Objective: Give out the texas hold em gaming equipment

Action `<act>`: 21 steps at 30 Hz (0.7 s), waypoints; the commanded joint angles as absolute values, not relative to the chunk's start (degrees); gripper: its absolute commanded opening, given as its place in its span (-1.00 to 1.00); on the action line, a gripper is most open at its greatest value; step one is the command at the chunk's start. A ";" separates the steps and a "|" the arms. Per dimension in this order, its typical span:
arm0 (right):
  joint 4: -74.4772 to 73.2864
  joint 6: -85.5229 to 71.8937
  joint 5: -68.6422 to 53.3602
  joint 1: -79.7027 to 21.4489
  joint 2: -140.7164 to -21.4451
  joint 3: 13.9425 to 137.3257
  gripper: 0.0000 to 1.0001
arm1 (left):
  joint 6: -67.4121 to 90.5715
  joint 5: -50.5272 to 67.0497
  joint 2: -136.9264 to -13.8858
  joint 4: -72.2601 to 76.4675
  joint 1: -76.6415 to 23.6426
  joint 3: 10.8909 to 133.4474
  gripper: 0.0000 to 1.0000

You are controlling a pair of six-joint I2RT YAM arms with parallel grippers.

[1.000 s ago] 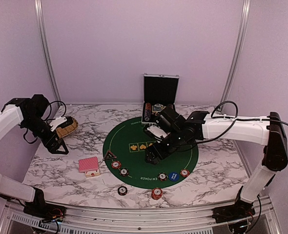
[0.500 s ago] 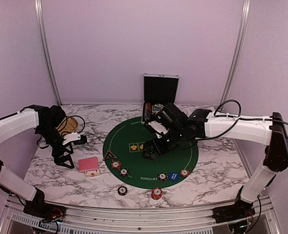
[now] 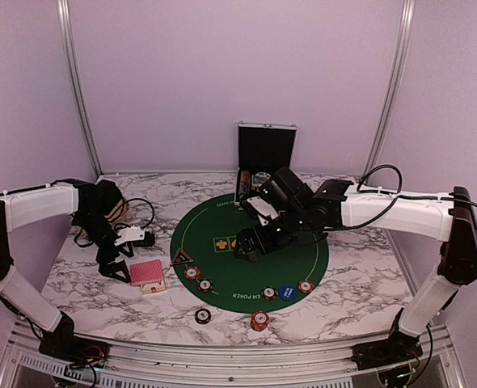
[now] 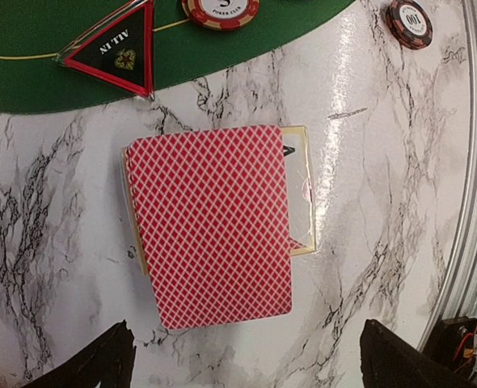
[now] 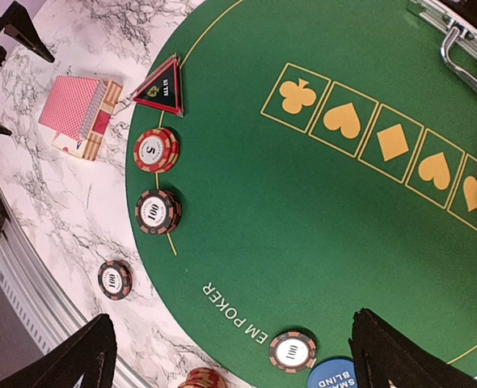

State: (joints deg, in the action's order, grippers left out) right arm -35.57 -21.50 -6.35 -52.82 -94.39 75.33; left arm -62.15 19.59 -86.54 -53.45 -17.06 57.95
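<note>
Red-backed card deck point(image 4: 214, 222) lies flat on its card box on marble point(image 4: 52, 242) near triangular token point(image 4: 121, 52) and chips point(image 5: 156, 149).

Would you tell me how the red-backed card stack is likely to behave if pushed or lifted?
The card stack rests on its card box, which juts out on one side, so a push would probably slide it off the box. The marble table is glossy, so the box may slide readily. A lift by the edges could bow or spill cards.

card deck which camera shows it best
Left wrist: the deck fills mid-frame from straight above, its red diamond backs sharp. Top external shows it only as a small red patch on the table left of the mat. Right wrist catches it small, in its upper left corner.
</note>
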 commanded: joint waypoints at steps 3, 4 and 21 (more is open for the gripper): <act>-34.24 -22.68 -6.59 -51.87 -92.64 77.53 0.98 | -61.67 18.22 -87.41 -50.05 -19.11 56.01 0.98; -34.23 -22.72 -6.59 -51.78 -92.66 77.46 0.98 | -61.54 17.89 -87.38 -49.83 -19.50 55.73 0.98; -34.21 -22.32 -7.36 -51.44 -92.24 77.17 0.98 | -59.12 11.61 -87.53 -42.19 -22.49 52.22 0.98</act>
